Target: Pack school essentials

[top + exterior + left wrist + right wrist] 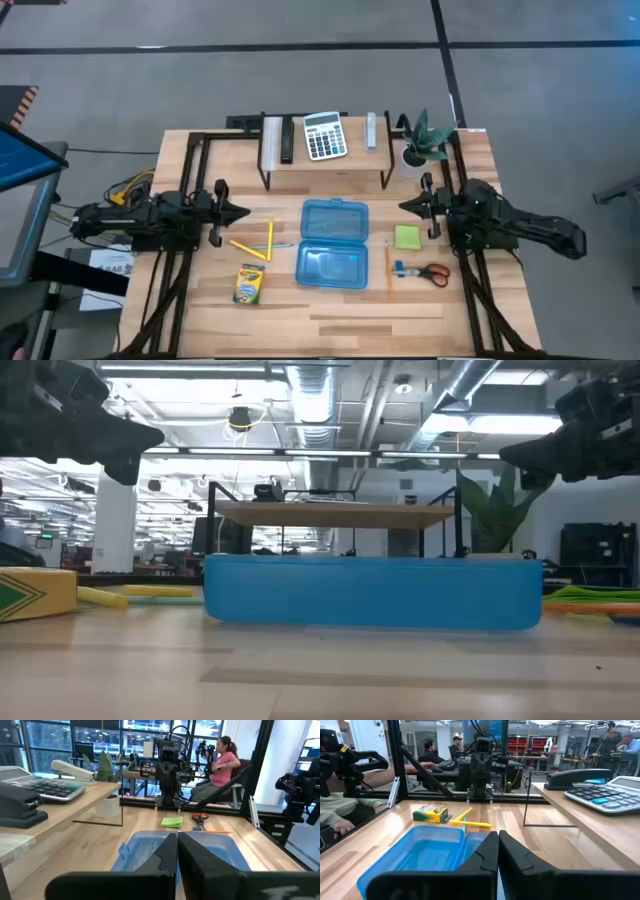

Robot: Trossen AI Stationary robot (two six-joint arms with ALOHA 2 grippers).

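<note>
An open blue pencil case (332, 243) lies flat at the table's middle. To its left lie yellow pencils (255, 245) and a crayon box (248, 284). To its right lie a lime-green sticky-note pad (407, 237), an orange pencil (388, 270), red-handled scissors (432, 272) and a tiny blue piece (399, 268). My left gripper (245, 211) hovers shut above the table, left of the case, pointing right. My right gripper (402, 206) hovers shut right of the case, pointing left. Both are empty: their fingertips (177, 840) (498, 837) meet with nothing between them.
A low wooden shelf (325, 160) stands at the far edge, bearing a calculator (324, 135) and a stapler (286, 140). A potted plant (425, 140) stands at the far right. Black frame rails run along both sides. People sit beyond the table.
</note>
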